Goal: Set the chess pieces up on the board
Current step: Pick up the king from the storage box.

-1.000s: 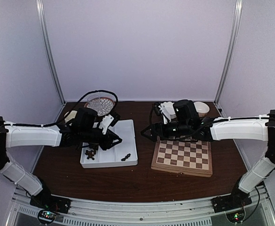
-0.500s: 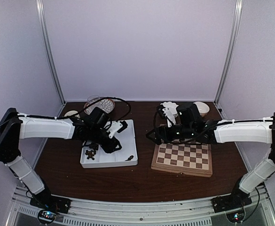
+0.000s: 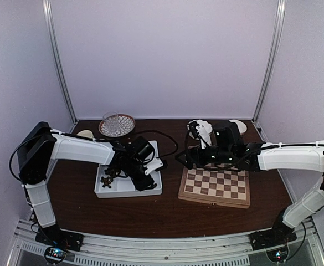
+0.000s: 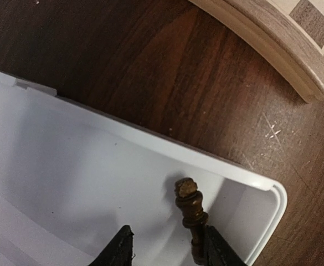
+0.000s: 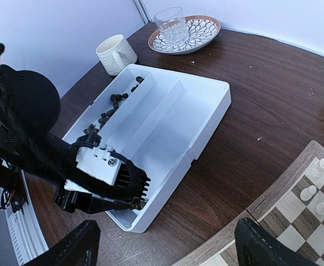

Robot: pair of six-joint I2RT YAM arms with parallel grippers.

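Chiefly, the risk lies with the arms. The right tool (image 5: 170, 250), jaws wide apart and empty, hangs over the gap between the board (image 3: 214, 185) and the white tray (image 3: 102, 193), close to the left tool (image 4: 167, 250). If the left arm lifts toward the board along that line, the wrists may knock.

Next, the tray. The left tool works deep in its corner, lower right of the left wrist view. A finger catching the wall could drag or tip the light tray and scatter the chess pieces (image 5: 109, 111) heaped in its left-hand compartment.

Smallest, the single dark piece (image 4: 190, 210). It rests against one finger; the jaws are apart, not clamped, with a clear gap to the other finger. Closing off-centre would likely pinch it low on the stem. So slim a turned piece may swivel, slip out, or come up tilted and topple on its square. Cannot tell whether it stands or leans.

No dark piece seen on the board. Pale chessmen (image 5: 317, 169) stand on it at the right edge of the right wrist view.

Room: pale lilac walls, metal uprights in the back corners. Surface (image 3: 167, 213): dark brown wood, faintly scratched by the board's corner. Upper left of the top view: patterned plate (image 3: 123, 130) bearing a glass (image 3: 111, 118), with a cream mug (image 5: 116, 54) beside it. Upper right: white bowl (image 3: 238, 127).
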